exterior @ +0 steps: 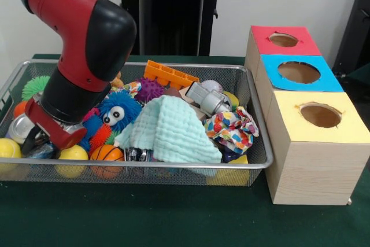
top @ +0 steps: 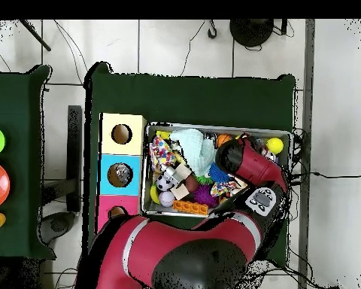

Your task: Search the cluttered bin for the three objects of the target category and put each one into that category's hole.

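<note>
We see a wire mesh bin (exterior: 254, 163) packed with toys: mint cloth (exterior: 173, 131), blue fuzzy creature (exterior: 118, 114), orange block (exterior: 167, 75), purple spiky ball (exterior: 150, 89), grey toy (exterior: 207, 99), polka-dot fabric (exterior: 231, 126), mini basketball (exterior: 107, 154), yellow balls (exterior: 74, 154) at its left end. Beside the bin stands a wooden box (exterior: 312, 177) with red (exterior: 283, 40), blue (exterior: 299, 72) and yellow holes (exterior: 320, 115); in the overhead view we spot something in the blue one, too dim to name. The gripper (exterior: 36, 142) is down in the bin's left end among the balls; it is released, but we cannot tell which toys are the targets.
</note>
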Controlling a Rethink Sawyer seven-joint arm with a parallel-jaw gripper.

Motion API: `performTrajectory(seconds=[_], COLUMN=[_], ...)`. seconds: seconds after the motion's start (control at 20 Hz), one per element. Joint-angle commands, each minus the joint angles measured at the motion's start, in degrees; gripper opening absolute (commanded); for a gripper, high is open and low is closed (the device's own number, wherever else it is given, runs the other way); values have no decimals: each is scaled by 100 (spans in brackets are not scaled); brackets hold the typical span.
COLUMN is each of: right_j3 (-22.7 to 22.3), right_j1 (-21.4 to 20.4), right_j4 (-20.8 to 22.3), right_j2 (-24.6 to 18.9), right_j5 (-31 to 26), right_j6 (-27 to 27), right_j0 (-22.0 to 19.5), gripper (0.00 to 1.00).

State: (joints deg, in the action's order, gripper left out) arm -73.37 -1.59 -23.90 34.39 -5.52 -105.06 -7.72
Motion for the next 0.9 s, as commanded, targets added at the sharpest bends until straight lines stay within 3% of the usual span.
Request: performTrajectory(seconds=[0.05,0.35,0.4,0.7,0.9], right_j3=[-23,-53,-88,-101,-193], right_j1=[260,200,176,118,21], right_j4=[154,199,218,156,232], right_j2=[-1135,-1226,-1254,-1319,-1557], right_j5=[-35,-510,-552,-886,-545], right_j6=[-777,-594,-568,-568,-559], right_j0=[-177,-249,-263,-265,-368], gripper=[100,100,0,0,0])
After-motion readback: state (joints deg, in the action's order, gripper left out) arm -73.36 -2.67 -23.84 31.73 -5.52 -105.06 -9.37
